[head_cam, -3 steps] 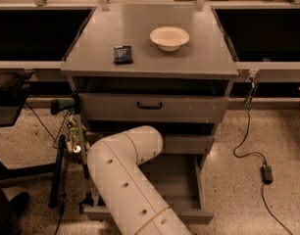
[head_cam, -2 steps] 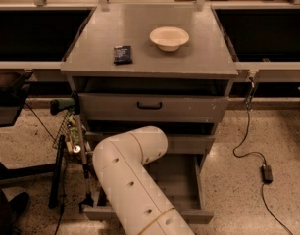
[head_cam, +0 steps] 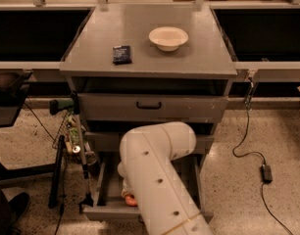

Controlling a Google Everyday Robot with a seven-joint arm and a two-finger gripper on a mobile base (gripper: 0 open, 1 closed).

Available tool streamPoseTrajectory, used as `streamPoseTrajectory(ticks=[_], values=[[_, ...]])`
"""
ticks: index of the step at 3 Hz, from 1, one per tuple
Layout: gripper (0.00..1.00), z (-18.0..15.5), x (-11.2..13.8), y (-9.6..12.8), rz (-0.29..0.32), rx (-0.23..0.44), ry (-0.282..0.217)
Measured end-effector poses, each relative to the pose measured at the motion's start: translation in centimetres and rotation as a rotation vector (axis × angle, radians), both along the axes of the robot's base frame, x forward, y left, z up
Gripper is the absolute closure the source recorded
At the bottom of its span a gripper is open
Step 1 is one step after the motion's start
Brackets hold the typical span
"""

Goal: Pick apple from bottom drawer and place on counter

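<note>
The apple [head_cam: 130, 199] lies in the bottom drawer [head_cam: 104, 181], near its front left. Only a sliver of red-orange shows past the arm [head_cam: 160, 175]. The drawer is pulled well out, with its front rim close to the lower edge of the view.

The pale, stout arm comes in from the bottom of the view, bends at a rounded elbow in front of the cabinet, and goes down into the drawer just above the apple. The jaws are down there at the arm's end, close over the fruit and hidden behind the wrist. It cannot be told whether they are released, clenched or grasping the apple.

Above the bottom drawer sit two shallower grey drawers; the upper drawer [head_cam: 149, 106] has a black handle.

The grey tabletop [head_cam: 150, 18] carries a cream bowl [head_cam: 168, 37] toward the back right and a small dark packet [head_cam: 122, 54] toward the front left, well apart. Dark bins [head_cam: 37, 33] flank the cabinet. A black cable with an adapter [head_cam: 266, 173] lies on the speckled floor to the right.
</note>
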State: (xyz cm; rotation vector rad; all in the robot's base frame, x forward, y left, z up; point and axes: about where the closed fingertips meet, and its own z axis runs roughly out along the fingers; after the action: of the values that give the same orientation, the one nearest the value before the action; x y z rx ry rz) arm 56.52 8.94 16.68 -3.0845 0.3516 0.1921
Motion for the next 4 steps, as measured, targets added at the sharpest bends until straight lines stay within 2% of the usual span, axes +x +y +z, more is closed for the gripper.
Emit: streamPoseTrajectory(ticks=[2,4], values=[[1.00,7.6,-0.2,-10.2,-0.198,0.002,0.027],[1.00,14.6,-2.4,-20.1,-0.399,-0.082,0.058]])
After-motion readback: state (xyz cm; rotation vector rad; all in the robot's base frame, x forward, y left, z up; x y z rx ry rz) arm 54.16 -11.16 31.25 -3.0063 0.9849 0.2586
